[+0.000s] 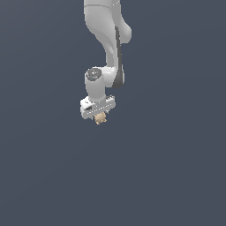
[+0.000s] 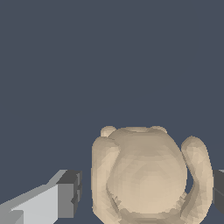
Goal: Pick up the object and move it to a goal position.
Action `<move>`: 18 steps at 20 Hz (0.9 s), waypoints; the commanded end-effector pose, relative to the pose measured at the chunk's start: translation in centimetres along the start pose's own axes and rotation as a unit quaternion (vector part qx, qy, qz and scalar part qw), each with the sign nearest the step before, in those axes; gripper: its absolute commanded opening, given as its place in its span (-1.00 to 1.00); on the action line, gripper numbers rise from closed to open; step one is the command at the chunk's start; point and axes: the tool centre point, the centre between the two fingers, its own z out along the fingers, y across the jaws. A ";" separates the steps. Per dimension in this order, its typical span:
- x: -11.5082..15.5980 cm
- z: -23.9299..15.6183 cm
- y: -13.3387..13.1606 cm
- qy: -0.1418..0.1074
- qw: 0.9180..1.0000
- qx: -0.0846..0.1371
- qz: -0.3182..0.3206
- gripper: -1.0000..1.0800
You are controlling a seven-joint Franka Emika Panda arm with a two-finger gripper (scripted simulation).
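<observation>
The object (image 1: 101,118) is a small tan lumpy figure with knobby limbs, directly below the white hand in the exterior view. In the wrist view it (image 2: 146,175) fills the space between the two fingers. My gripper (image 1: 99,114) is open around it. One dark finger pad (image 2: 72,190) stands a small gap away from the object's side. The other pad (image 2: 218,188) is at the picture's edge, right against the object's limb. The gripper (image 2: 145,194) straddles the figure, and the figure's underside is hidden.
The white arm (image 1: 108,39) comes down from the top of the exterior view. A plain dark grey-blue surface (image 1: 176,167) lies all around. No other object and no goal marker is in view.
</observation>
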 end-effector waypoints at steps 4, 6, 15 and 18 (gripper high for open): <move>0.0 1.2 0.0 0.000 1.000 0.000 0.000 0.92; 0.0 1.2 0.0 0.000 1.000 0.000 0.000 -1.00; 0.0 1.2 0.0 0.000 1.000 0.000 0.000 -1.00; 0.0 1.0 0.1 0.001 1.000 -0.001 0.000 -1.00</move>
